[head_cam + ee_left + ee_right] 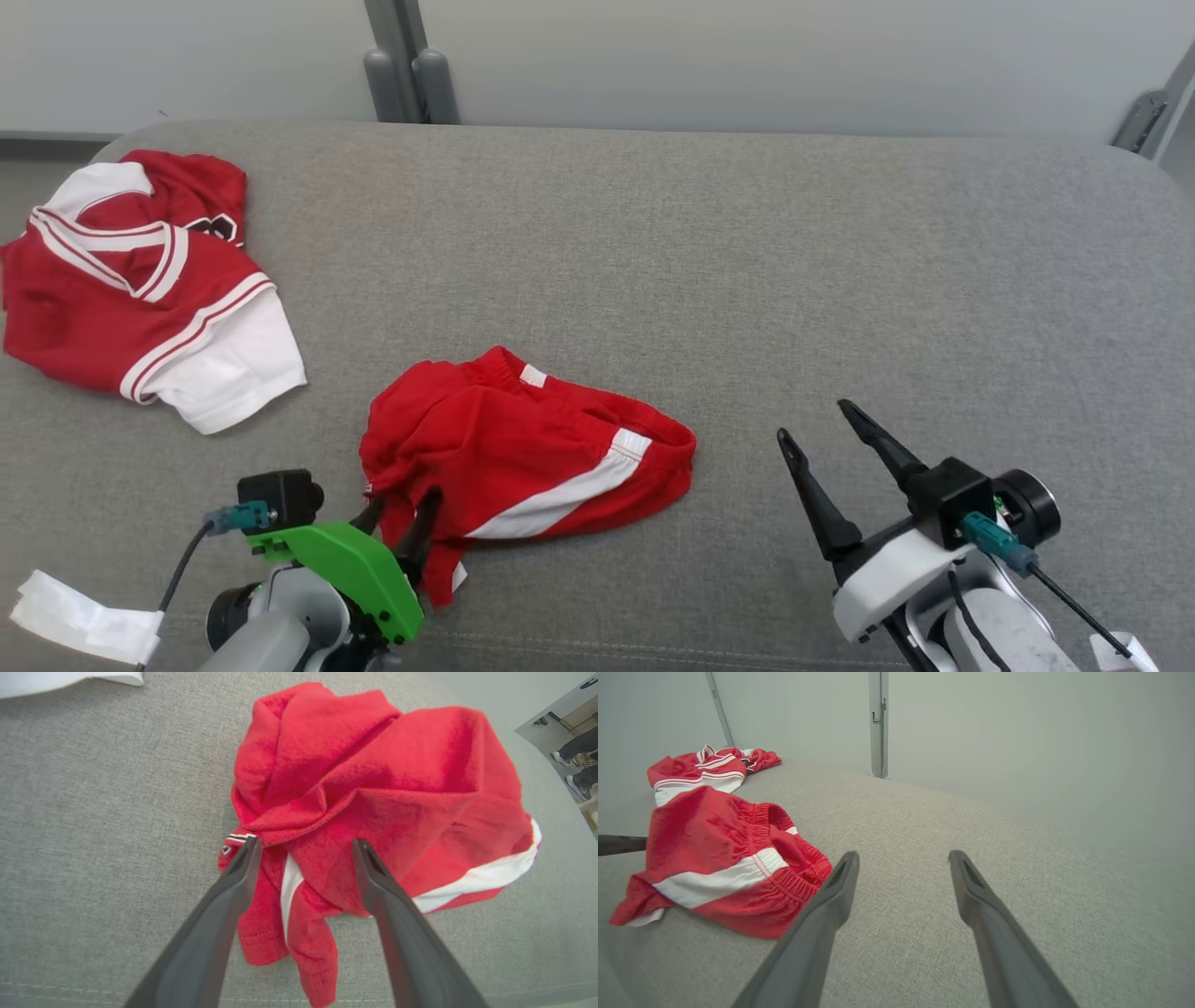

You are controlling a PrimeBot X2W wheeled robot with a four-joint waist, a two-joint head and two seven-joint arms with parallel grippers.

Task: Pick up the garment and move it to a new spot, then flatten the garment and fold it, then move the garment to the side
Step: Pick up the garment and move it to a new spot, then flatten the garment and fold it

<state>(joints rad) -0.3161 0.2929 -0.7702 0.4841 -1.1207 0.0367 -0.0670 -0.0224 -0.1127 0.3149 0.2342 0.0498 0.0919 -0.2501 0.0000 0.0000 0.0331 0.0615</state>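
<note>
The garment (523, 448) is a pair of red shorts with a white side stripe, lying crumpled on the grey cushion (747, 261) near its front middle. My left gripper (403, 504) stands open at the shorts' near left corner. In the left wrist view its two fingers straddle a fold of the garment (373, 779) without pinching it, the left gripper (306, 844) spread wide. My right gripper (814, 420) is open with nothing between its fingers, apart from the shorts on their left. In the right wrist view the garment (719, 858) lies left of the right gripper (903, 856).
A red and white jersey (131, 280) lies bunched at the cushion's back left corner. A white tag (84, 616) hangs near my left arm. A grey post (411, 65) stands against the wall behind. A person's feet (574, 760) show far off.
</note>
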